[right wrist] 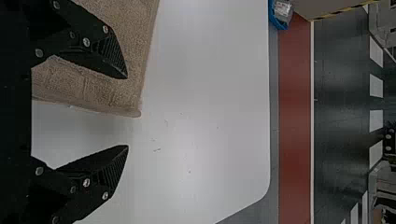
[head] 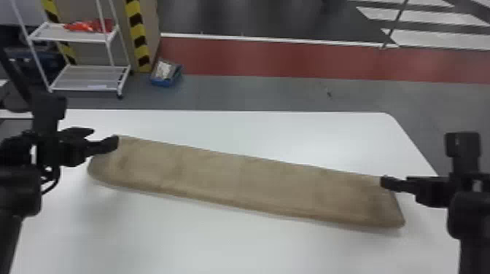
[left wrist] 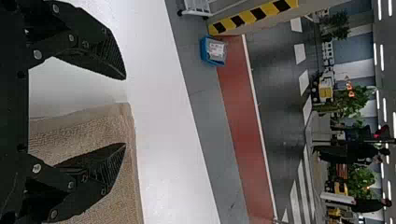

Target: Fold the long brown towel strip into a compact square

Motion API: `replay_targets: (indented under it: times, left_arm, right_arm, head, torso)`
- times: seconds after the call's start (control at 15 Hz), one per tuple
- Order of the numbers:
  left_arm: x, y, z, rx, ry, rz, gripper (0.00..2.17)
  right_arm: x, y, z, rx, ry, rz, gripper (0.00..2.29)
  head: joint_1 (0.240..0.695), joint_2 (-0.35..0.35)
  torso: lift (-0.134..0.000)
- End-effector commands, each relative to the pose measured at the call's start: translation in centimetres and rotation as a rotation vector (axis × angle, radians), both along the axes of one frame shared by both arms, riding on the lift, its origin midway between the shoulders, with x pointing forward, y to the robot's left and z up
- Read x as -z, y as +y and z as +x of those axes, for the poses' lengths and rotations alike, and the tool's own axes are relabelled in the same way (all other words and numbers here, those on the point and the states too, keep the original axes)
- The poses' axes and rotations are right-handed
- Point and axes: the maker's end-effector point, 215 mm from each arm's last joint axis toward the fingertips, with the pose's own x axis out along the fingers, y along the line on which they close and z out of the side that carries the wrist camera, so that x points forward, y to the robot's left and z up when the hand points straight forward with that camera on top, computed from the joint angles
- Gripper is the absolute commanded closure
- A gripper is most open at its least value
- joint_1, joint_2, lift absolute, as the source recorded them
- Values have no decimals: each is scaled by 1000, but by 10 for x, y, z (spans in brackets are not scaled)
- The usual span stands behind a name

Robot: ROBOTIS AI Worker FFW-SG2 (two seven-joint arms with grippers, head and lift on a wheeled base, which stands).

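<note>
The long brown towel strip (head: 240, 178) lies slantwise across the white table, its left end farther back than its right. At its left end is my left gripper (head: 105, 140); in the left wrist view this gripper (left wrist: 125, 111) stands open, one finger over the towel (left wrist: 93, 135) and the other beyond its end edge. My right gripper (head: 388, 183) is at the towel's right end. In the right wrist view the right gripper (right wrist: 127, 112) is open too, with a towel corner (right wrist: 126, 105) between its spread fingers and one finger above the cloth.
The white table (head: 218, 240) extends in front of and behind the towel, with its rounded far right corner beyond the right arm. On the floor behind stand a white shelf cart (head: 87, 76) and a blue box (head: 166, 73).
</note>
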Motion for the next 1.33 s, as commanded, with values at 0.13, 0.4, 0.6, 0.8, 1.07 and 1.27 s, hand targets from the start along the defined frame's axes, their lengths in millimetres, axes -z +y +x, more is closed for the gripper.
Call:
replay_targets:
  times: [0.13, 0.4, 0.6, 0.8, 1.07, 1.27]
  left_arm:
    - [16, 9, -8, -24, 74, 4, 232]
    - [36, 8, -20, -53, 179, -19, 333]
    - [51, 9, -31, -81, 267, -46, 387]
    - [53, 7, -34, -73, 281, -63, 697]
    - [54, 5, -40, -68, 288, -92, 1909]
    - [37, 12, -48, -67, 235, -95, 1912]
  right_arm:
    - [-2, -12, -8, 16, -5, -3, 43]
    - [-1, -12, -12, 16, -1, -7, 43]
    - [-4, -13, -15, 15, -14, -2, 46]
    - [-7, -14, -16, 24, -18, 5, 46]
    - [-7, -16, -17, 30, -18, 5, 46]
    - [-6, -20, -19, 37, -17, 6, 46]
  head:
    - [695, -114]
    - [695, -116]
    - [695, -119]
    - [695, -120]
    - [695, -123]
    - [695, -128]
  torso:
    - [-125]
    - [-125]
    - [-125]
    - [-125]
    - [-125]
    - [-125]
